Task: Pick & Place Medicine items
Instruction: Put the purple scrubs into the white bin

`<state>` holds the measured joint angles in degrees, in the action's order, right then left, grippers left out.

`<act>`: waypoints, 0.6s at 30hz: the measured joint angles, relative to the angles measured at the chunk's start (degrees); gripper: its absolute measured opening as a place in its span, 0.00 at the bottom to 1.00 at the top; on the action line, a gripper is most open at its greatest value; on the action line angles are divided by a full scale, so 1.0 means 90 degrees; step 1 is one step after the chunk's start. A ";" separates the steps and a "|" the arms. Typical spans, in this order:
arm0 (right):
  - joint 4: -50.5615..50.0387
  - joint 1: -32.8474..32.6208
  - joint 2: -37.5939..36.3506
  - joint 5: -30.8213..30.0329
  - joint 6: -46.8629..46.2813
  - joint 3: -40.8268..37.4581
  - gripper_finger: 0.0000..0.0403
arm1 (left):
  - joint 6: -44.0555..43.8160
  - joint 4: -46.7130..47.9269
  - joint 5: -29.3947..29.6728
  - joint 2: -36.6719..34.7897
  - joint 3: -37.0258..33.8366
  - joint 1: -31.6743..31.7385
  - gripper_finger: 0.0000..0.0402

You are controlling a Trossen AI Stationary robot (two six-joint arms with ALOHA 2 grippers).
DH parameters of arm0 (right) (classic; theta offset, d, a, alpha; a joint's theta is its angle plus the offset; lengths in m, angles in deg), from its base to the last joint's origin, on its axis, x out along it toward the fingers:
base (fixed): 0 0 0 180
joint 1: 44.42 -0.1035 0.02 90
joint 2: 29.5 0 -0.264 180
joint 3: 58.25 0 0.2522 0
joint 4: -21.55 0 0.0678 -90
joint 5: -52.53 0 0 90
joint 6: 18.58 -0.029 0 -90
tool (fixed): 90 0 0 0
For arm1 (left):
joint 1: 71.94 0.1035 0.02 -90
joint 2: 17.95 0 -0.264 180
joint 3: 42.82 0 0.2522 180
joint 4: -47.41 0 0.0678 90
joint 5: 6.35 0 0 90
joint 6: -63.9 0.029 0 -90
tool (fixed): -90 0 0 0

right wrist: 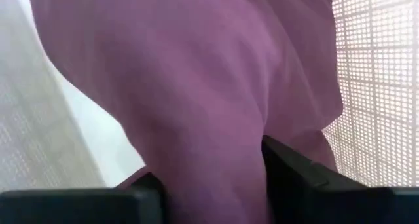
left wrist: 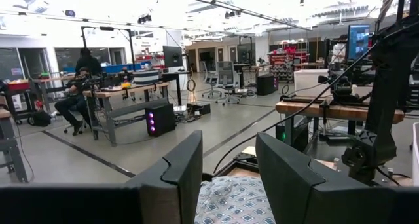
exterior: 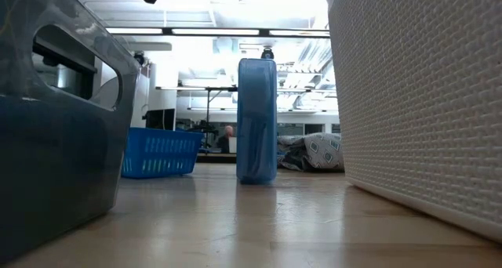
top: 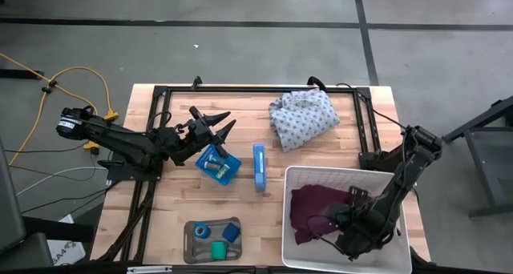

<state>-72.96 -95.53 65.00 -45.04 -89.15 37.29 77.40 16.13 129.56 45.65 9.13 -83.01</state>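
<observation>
Fingers of the right gripper (top: 346,240) are pinching maroon cloth (right wrist: 196,86) inside the white basket (top: 296,178) at lower right, left gripper (top: 224,122) idling parted upper-centre, while the medicine items (top: 212,240), centre in their blue tray (top: 189,250), are looking light, small, roll-prone, best pinched across their sides.

Your high view looks straight down on the pale wooden table (top: 176,218). The low view sits at tabletop level, close beside the white perforated plastic basket (exterior: 423,103), also seen overhead (top: 298,176). The right wrist camera presses near maroon cloth (right wrist: 196,80).
</observation>
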 joint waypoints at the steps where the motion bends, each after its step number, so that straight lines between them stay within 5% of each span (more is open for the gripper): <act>1: 0.0000 0.0029 0.0002 -0.0006 0.0000 0.0000 0.38 | -0.0002 -0.0002 0.0000 0.0000 0.0000 0.0000 0.34; 9: 0.0061 0.0206 0.0010 0.0089 -0.0131 0.0000 0.55 | 0.0005 0.0000 -0.0001 0.0000 0.0000 0.0000 0.34; 18: 0.0300 0.0574 0.0010 0.1248 0.0465 0.0002 0.58 | 0.0070 -0.0002 0.0000 0.0000 0.0000 0.0000 0.34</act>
<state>-70.26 -90.36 65.09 -33.81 -84.97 37.31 78.03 16.11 129.56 45.65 9.13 -83.01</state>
